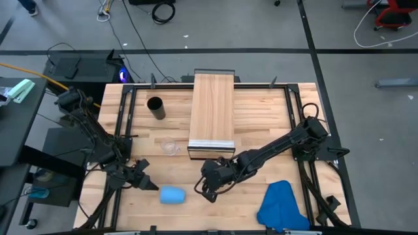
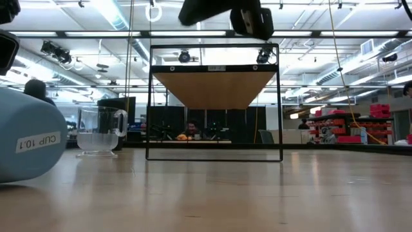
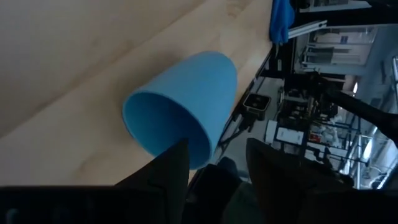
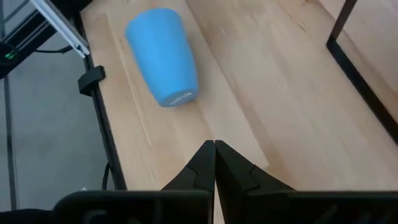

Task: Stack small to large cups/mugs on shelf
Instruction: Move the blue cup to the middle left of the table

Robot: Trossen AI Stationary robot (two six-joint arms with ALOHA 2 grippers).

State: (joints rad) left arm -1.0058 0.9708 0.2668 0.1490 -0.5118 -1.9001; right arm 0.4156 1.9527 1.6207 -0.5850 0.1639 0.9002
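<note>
Presently, taking the shelf (image 1: 211, 108) as landmark and reading from its left: the left gripper (image 1: 145, 182) hovers above the tabletop (image 1: 261, 111), left of and nearer the table's front edge than the shelf's silvery front edge, its fingers (image 3: 163, 171) spread apart and pointing into the open mouth of the blue cup (image 1: 172, 194), clamped on nothing; the spacing suits a jaw lined up to take the rim. Black cup (image 1: 155, 108): upright, left of the shelf beside its middle, well clear of both arms, untouched. Glass mug (image 1: 171, 148): upright, just off the shelf's front left corner, also untouched. Blue cup: lying on its side forward and left of the shelf's front edge, mouth toward the left gripper, base toward the right one, so it needs righting before any stacking. Right gripper (image 1: 207, 190): forward of the shelf's front edge, fingers pressed together and empty, tip aimed at the blue cup's base, probably waiting or bracing it. Blue cloth (image 1: 282, 207): crumpled, forward and right of the shelf. No cup stands on the shelf yet.
</note>
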